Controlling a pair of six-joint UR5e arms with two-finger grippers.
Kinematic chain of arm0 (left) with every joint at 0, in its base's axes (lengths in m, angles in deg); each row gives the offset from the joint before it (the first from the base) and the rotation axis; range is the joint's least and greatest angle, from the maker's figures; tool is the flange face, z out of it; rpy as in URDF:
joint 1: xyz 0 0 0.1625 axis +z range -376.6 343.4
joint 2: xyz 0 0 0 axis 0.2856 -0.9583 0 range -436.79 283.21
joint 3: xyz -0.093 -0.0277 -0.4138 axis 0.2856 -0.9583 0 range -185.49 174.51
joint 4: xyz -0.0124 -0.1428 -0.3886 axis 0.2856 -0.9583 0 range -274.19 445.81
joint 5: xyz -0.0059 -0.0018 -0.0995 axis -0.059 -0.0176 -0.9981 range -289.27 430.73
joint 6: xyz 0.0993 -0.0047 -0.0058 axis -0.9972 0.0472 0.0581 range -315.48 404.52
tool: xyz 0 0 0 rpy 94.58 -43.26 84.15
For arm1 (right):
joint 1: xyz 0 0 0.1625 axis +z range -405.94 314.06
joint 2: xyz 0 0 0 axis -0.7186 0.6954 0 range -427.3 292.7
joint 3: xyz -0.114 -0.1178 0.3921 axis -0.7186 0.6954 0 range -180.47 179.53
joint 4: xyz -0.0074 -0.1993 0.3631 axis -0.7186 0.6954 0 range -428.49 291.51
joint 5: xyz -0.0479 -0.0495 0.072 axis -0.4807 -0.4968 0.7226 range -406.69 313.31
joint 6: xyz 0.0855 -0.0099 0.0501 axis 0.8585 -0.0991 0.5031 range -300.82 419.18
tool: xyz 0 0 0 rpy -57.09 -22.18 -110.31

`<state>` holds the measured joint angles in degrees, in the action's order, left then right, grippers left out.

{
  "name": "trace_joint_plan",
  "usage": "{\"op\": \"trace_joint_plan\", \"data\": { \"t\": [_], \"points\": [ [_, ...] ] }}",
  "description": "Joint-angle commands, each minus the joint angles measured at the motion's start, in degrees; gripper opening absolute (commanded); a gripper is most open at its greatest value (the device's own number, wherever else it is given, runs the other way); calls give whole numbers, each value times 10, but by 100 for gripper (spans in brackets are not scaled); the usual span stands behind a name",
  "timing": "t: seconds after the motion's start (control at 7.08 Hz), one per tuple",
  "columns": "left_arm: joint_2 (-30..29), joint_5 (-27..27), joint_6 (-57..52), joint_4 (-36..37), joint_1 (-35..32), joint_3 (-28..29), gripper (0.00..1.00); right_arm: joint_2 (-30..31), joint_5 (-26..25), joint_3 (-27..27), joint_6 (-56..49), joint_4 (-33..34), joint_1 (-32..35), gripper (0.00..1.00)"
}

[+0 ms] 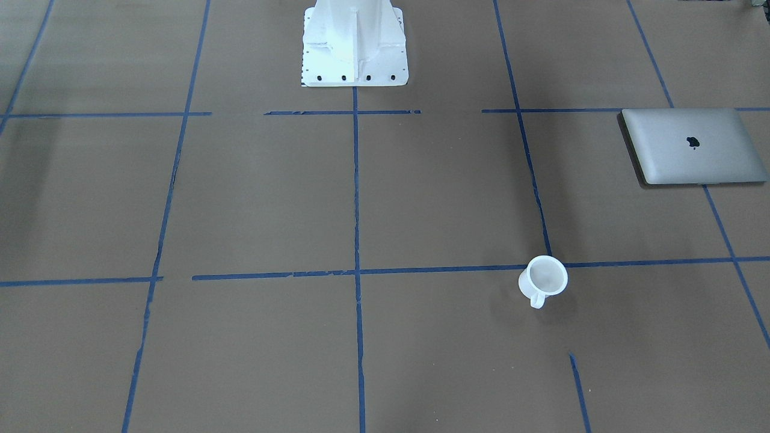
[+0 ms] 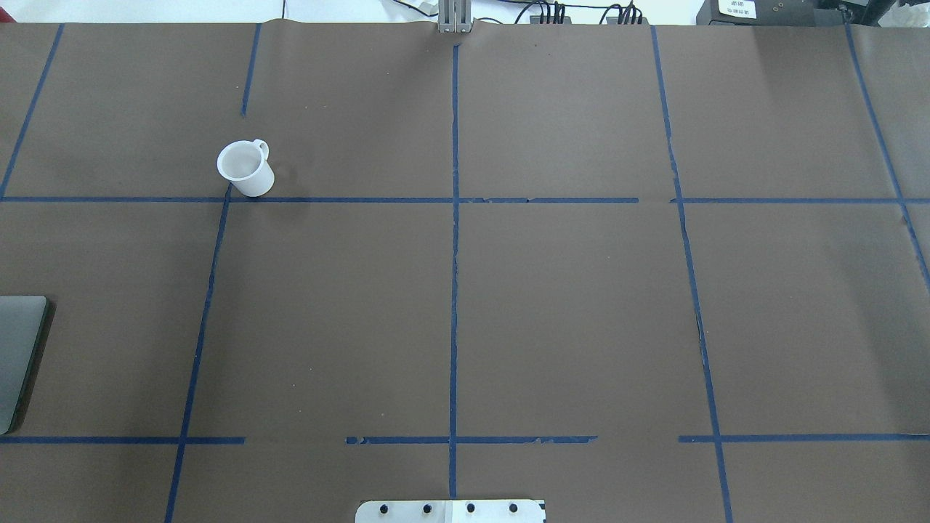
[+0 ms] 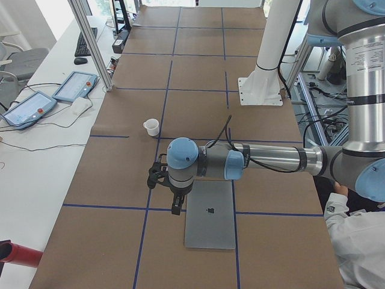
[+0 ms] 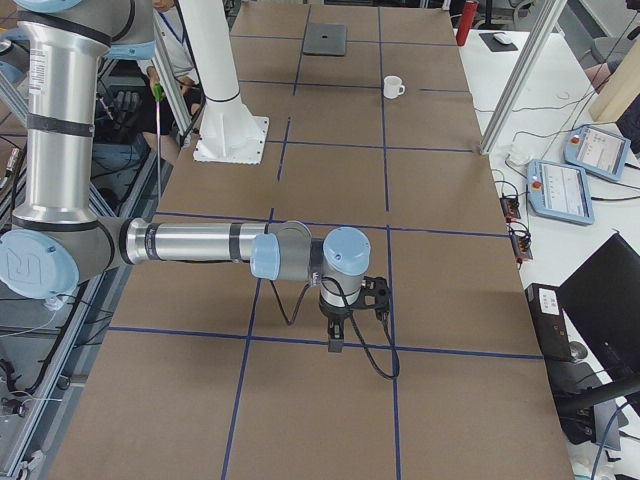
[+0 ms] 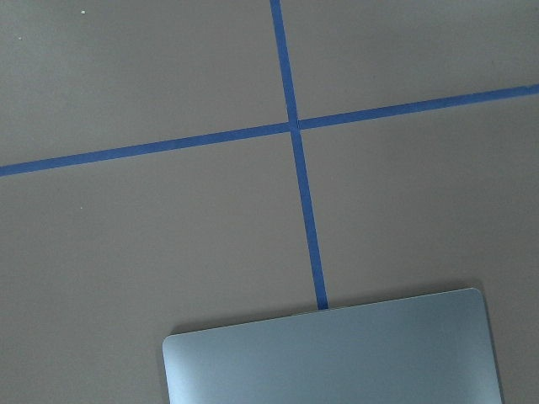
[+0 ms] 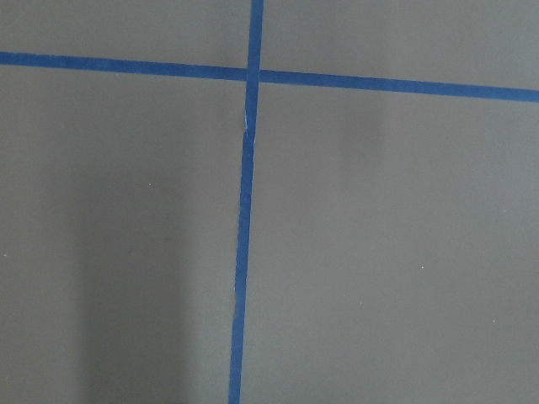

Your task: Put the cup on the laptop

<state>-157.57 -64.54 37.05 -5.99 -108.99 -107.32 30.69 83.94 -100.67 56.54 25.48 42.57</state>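
Observation:
The white cup [image 1: 544, 279] stands upright on the brown table, on a blue tape crossing; it also shows in the overhead view [image 2: 243, 168] and both side views [image 3: 151, 126] [image 4: 393, 87]. The closed silver laptop [image 1: 692, 147] lies flat at the table's end on the robot's left [image 2: 18, 349] [image 3: 210, 220], apart from the cup. Its edge fills the bottom of the left wrist view [image 5: 337, 358]. My left gripper [image 3: 175, 208] hangs above the table beside the laptop's edge. My right gripper [image 4: 335, 343] hangs over bare table far from both. I cannot tell whether either is open or shut.
The robot's white base [image 1: 355, 48] stands at the middle of the table's near edge. Blue tape lines [image 2: 454, 254] divide the brown table. Teach pendants [image 3: 54, 96] and a metal post [image 3: 90, 42] sit off the table's far side. A person [image 3: 355, 241] sits near the robot.

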Motion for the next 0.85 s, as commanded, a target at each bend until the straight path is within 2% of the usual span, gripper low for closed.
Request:
{"op": "trace_joint_plan", "data": {
  "t": [0.0, 0.56, 0.71],
  "points": [
    [-1, -2, 6, 0, 5, -1, 100, 0, 1, 0, 0, 1, 0, 100],
    [-11, -4, 5, -19, 33, 17, 100, 0, 1, 0, 0, 1, 0, 100],
    [-12, -6, 10, -102, 43, 22, 100, 0, 1, 0, 0, 0, 0, 100]
  ]
}}
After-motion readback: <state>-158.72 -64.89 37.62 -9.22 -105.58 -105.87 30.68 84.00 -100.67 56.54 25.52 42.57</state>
